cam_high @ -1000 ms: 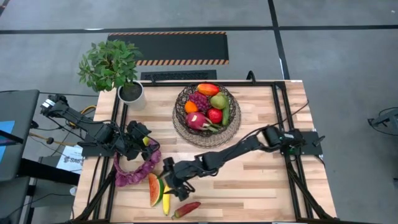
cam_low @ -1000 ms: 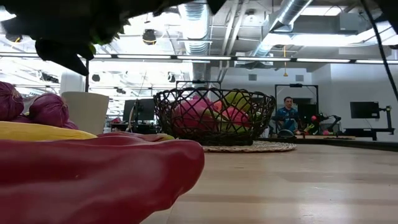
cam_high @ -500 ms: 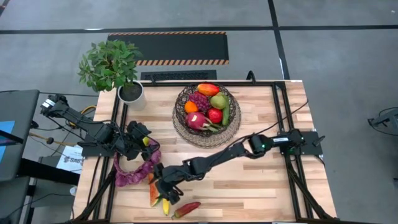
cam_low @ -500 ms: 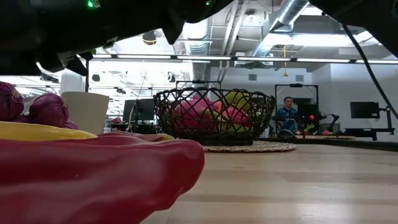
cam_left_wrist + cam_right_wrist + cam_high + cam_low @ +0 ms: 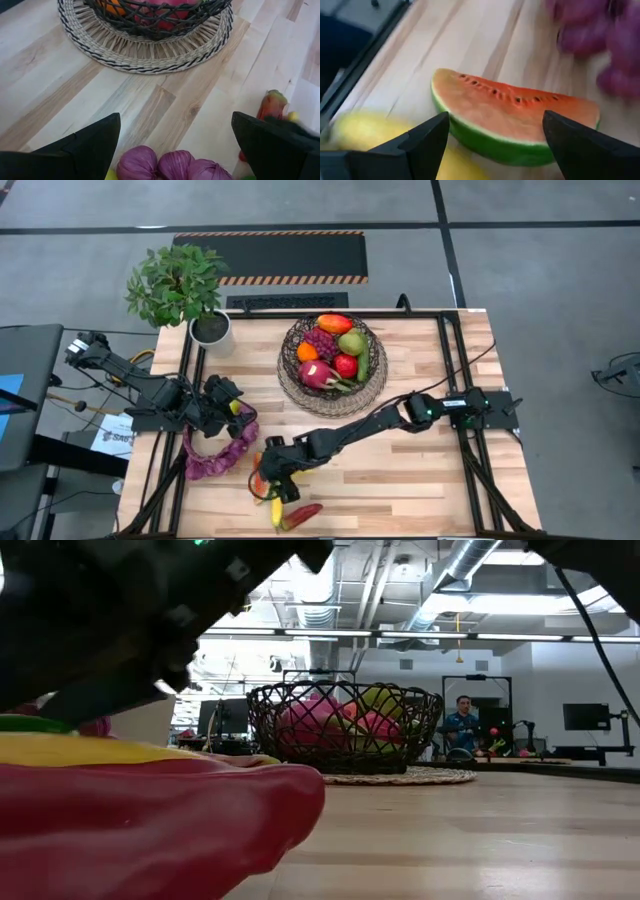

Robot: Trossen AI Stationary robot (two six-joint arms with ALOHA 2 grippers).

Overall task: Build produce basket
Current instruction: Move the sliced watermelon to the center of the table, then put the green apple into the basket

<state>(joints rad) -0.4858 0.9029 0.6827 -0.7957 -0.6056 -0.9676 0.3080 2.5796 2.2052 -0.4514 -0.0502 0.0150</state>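
Observation:
The wire-mesh basket (image 5: 332, 365) stands on its tan wicker base at the table's far middle, holding several fruits. Near the near-left corner lie the watermelon slice (image 5: 515, 122), the yellow banana (image 5: 277, 510) and a red pepper (image 5: 302, 514). My right gripper (image 5: 270, 480) is open low over the watermelon slice, which shows between its fingers (image 5: 495, 116). The long purple string (image 5: 218, 448) lies curled at the left. My left gripper (image 5: 233, 408) waits open above the string's far end (image 5: 165, 165).
A white pot with a leafy plant (image 5: 210, 330) stands at the far-left corner. In the low view the pepper (image 5: 160, 830) and banana (image 5: 100, 750) fill the near left. Bare wood lies right of the produce and in front of the basket (image 5: 345, 725).
My right arm has come down low over the watermelon slice. In the low view it now hides the purple string. My left arm has kept still.

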